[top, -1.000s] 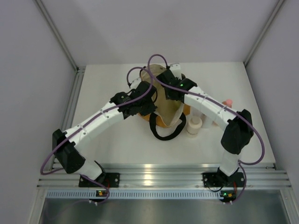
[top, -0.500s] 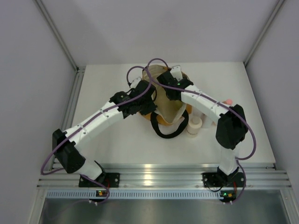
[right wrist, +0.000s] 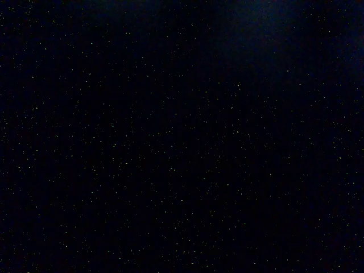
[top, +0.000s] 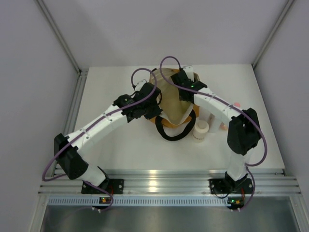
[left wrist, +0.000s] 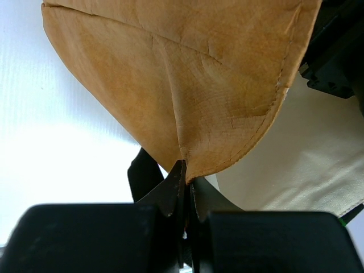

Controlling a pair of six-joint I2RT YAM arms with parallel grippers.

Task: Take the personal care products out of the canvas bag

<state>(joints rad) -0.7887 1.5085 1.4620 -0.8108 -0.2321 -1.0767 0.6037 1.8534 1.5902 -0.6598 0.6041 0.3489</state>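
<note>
Canvas bag (top: 169, 94), left end effector (left wrist: 186, 181) gripping; jar (top: 201, 129) beside.

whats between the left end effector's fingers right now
The left end effector pinches a corner of the canvas bag; the left wrist view shows it.

White table (top: 111, 154), ribbed aluminium rail along its near edge (top: 164, 181), pale grey walls around (top: 29, 72)

White table (top: 120, 150), pale grey walls (top: 34, 58) on three sides, aluminium rail (top: 164, 181) along near edge, even light.
</note>
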